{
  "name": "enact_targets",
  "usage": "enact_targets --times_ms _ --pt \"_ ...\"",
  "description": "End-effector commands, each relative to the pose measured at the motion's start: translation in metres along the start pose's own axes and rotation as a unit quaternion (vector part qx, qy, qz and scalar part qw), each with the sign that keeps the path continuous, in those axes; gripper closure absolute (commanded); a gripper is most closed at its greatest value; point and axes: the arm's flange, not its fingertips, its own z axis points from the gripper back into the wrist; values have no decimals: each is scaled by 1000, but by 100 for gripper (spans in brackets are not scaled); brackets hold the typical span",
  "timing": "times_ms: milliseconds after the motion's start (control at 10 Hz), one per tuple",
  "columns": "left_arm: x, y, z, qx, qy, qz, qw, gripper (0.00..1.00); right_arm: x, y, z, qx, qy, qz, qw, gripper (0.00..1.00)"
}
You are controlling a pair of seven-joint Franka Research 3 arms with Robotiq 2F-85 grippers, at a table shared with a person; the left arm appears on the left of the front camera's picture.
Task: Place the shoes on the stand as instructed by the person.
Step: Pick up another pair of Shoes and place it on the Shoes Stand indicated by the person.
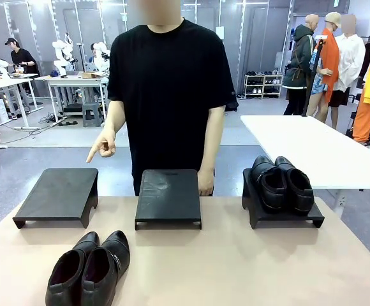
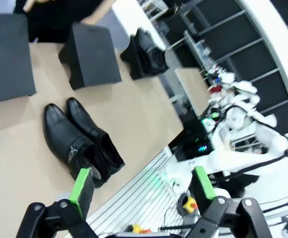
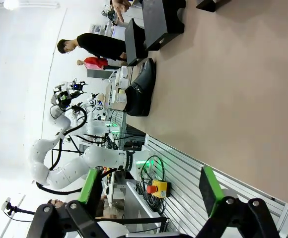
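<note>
1. Two grippers hang above the near edge of the table, and both are released and empty. The left gripper has its green pads spread wide with only air between them.
2. The right gripper is spread just as wide. Its jaws grasp nothing and touch nothing.
3. One pair of shoes lies on the bare tabletop at the robot's left, close to the near edge. The two shoes lie side by side and touching, with their toes towards the person. In the left wrist view this pair lies below and ahead of the left gripper, apart from it.
4. The second pair sits on the right stand, toes towards the person.
5. The left stand and middle stand carry nothing.
6. The person's pointing hand aims a forefinger down at the left stand. Their other hand is at the far right corner of the middle stand.
</note>
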Motion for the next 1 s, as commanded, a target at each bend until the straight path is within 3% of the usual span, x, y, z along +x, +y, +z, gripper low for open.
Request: enact_targets --times_ms 0,400,600,900 --pt "25 -44 -58 67 100 15 993 0 -1 5 0 5 -6 0 1000 0" --pt "5 -83 -178 206 207 24 956 0 -1 5 0 5 -6 0 1000 0" --pt "-15 -76 -215 265 222 46 937 0 -1 5 0 5 -6 0 1000 0" --pt "-51 -61 -260 303 239 74 920 0 -1 5 0 5 -6 0 1000 0"
